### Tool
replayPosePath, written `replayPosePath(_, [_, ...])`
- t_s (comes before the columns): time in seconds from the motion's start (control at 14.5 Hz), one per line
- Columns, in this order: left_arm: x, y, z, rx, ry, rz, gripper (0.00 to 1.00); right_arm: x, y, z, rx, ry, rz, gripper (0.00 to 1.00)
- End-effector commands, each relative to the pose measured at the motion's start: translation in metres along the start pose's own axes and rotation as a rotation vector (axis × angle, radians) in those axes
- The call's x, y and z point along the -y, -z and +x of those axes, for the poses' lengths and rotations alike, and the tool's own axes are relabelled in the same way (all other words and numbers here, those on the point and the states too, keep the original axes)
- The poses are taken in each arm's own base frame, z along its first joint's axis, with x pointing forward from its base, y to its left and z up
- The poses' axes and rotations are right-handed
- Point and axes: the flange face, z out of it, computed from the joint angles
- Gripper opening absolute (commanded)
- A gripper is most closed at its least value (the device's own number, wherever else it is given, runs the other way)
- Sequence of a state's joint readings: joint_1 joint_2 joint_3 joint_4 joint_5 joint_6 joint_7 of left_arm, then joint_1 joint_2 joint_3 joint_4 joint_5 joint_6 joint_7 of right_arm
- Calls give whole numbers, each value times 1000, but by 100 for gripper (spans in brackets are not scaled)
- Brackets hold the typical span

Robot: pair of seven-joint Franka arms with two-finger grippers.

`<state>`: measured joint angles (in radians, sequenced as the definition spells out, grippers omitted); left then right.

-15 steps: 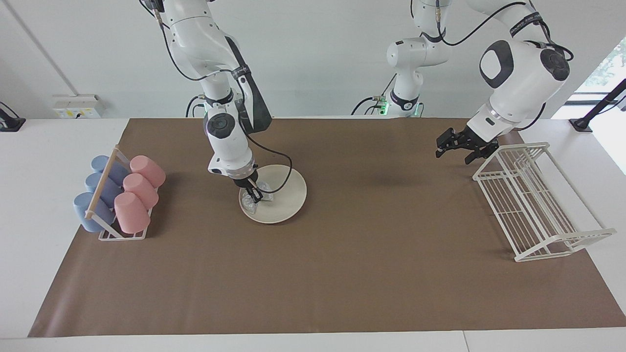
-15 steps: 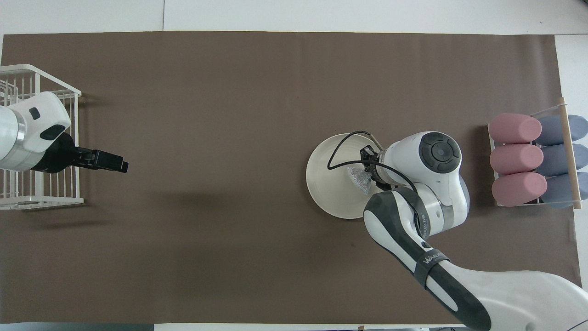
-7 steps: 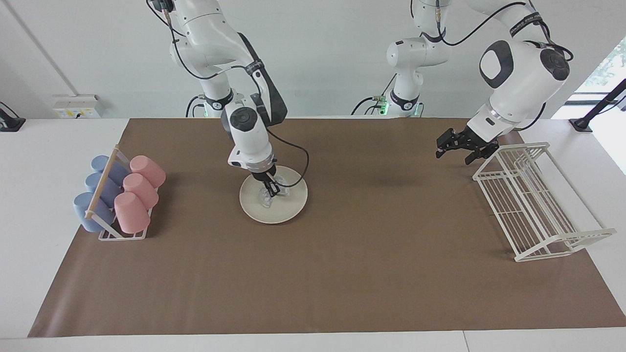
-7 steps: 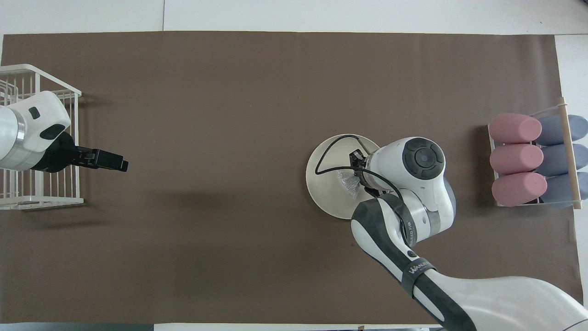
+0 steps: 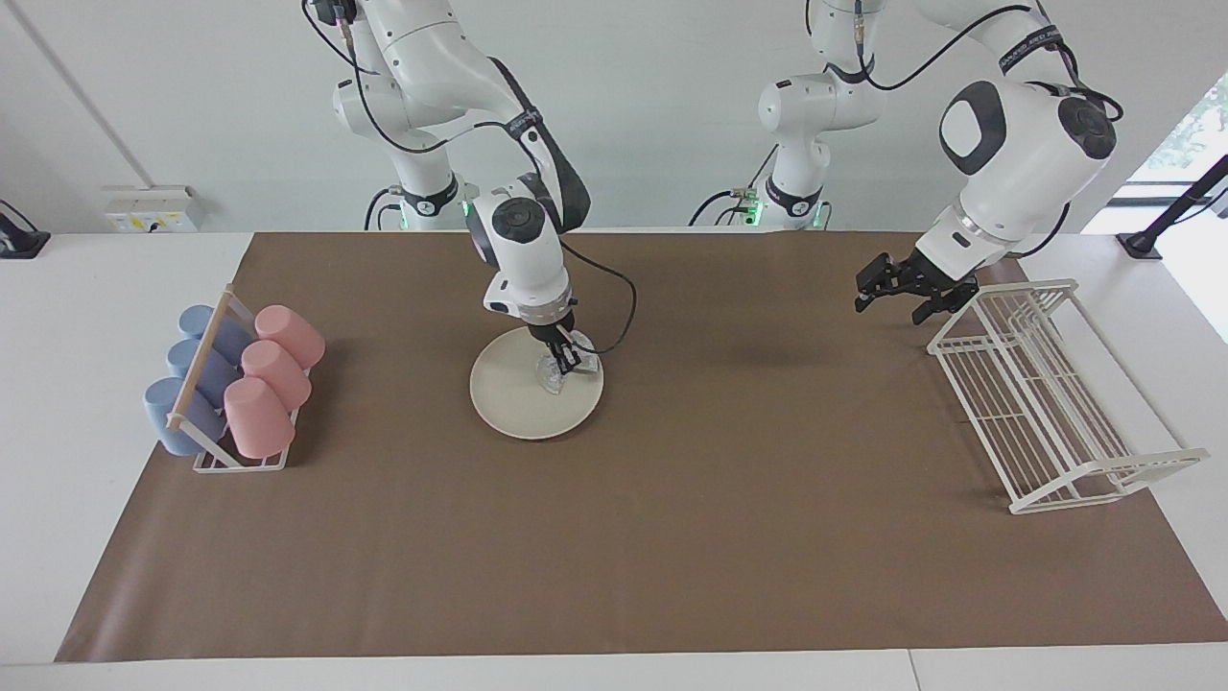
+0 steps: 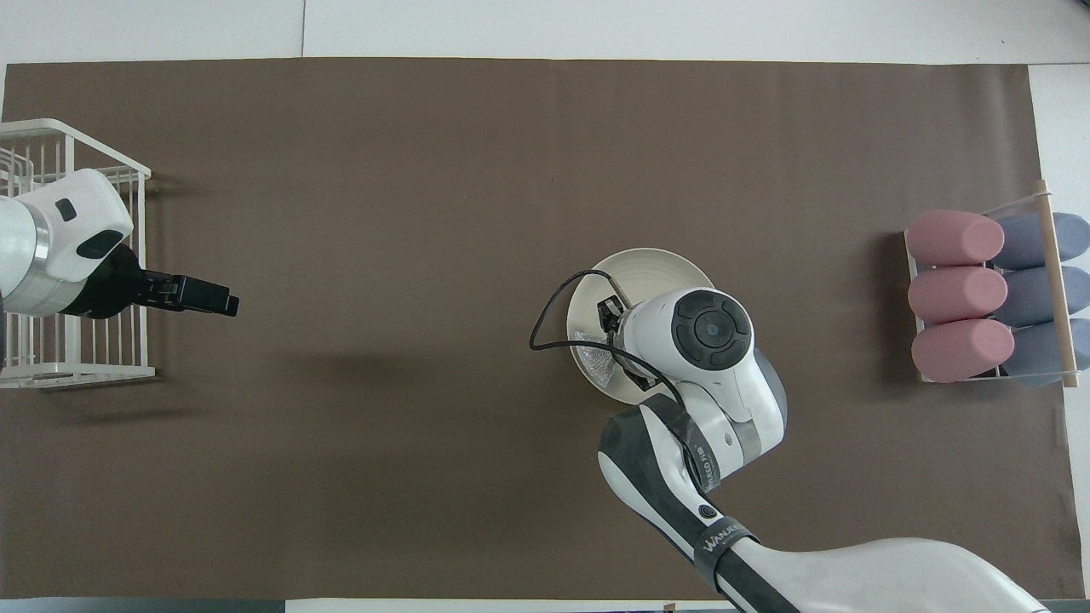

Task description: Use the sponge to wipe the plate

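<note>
Pressing the sponge (image 5: 559, 373) down onto the plate (image 5: 518, 408), the right hand (image 5: 566, 362) was clamped tight on the pad, just left of centre in the facing view. It came at it from above, probably so the pad stayed flat on the surface while it scrubbed. The sponge lay on the plate's edge toward the left arm's end of the tabletop (image 5: 672, 537). It looked like a small, crinkled, silvery-grey wad, shiny and irregular, far smaller than the round cream-white plate with its shallow raised rim. In the overhead view the right wrist covered much of the plate (image 6: 656, 262), with a sliver of sponge (image 6: 593, 359) showing beside it. The left hand (image 5: 892, 288) waited with its fingers spread wide and empty, hanging at the upper right of the facing view beside the white wire rack (image 5: 1046, 403), apparently kept clear of the wiping.
</note>
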<state>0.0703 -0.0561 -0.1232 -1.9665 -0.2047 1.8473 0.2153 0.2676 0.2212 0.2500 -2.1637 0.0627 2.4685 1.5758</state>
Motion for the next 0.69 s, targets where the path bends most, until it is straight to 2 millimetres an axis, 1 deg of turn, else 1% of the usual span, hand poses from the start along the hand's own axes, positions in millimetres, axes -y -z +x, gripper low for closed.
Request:
replayPosePath(0.0, [-3,0,-5,-10,21,15,100,32,35,-1,17,-79,13,0])
replayPosePath(0.07, [-1,0,-5,-13,37,-9,100,41,49,-3,20,-104,14,0])
replayPosePath(0.14, [-4,0,-5,-27,72,-96,100,49,65,-8,24,-129,15,0])
replayPosePath(0.21, [0,0,-6,-41,117,-190,100,56,80,-11,26,-149,11,0])
replayPosePath(0.28, [1,2,-7,-46,147,-270,100,65,101,-29,34,-155,4,0])
replayPosePath(0.34, [-4,1,-8,-36,158,-330,100,73,128,-48,45,-183,0,0])
replayPosePath(0.41, [-12,2,-7,-35,165,-391,100,79,154,-69,53,-207,-4,0])
replayPosePath(0.48, [-20,1,-6,-34,175,-460,100,84,176,-93,60,-226,-8,0])
replayPosePath(0.55, [-27,-2,-7,-25,180,-514,100,88,190,-115,59,-244,-1,0])
replayPosePath(0.62, [-32,-6,-9,-25,180,-578,100,90,197,-136,59,-268,7,0])
